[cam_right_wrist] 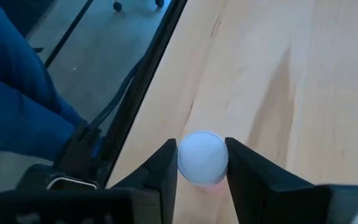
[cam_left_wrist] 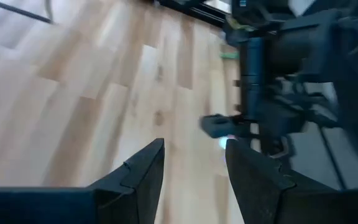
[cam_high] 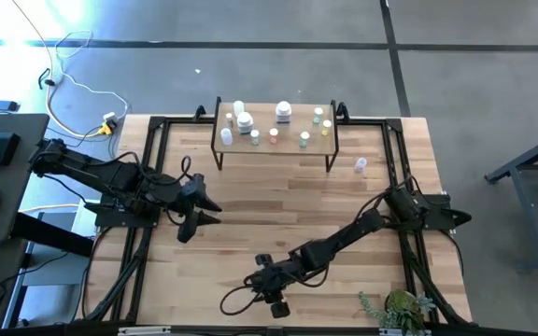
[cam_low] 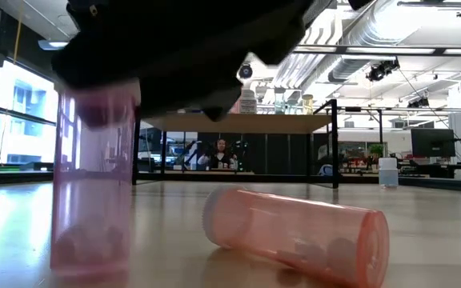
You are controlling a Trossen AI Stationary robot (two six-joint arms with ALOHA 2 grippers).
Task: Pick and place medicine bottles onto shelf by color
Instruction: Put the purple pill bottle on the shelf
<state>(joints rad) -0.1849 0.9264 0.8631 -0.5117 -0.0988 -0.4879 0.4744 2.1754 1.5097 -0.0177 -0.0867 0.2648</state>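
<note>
Down at the tabletop's [cam_high: 278, 210] near edge, the right gripper [cam_right_wrist: 202, 163] pinches an upright pink vial [cam_low: 94, 184] by its white cap [cam_right_wrist: 202, 157], light and slick-looking plastic, while the left gripper [cam_left_wrist: 194, 165] hangs half-open, empty.

No text, label, brand, number or sign can be read anywhere in these views, whether on the bottles, the shelf or the surface.

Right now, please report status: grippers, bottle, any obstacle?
Right gripper closed on upright pink bottle, table's near edge. Left gripper open, empty, waiting left. Second pink bottle lying beside. Shelf part-filled.
</note>
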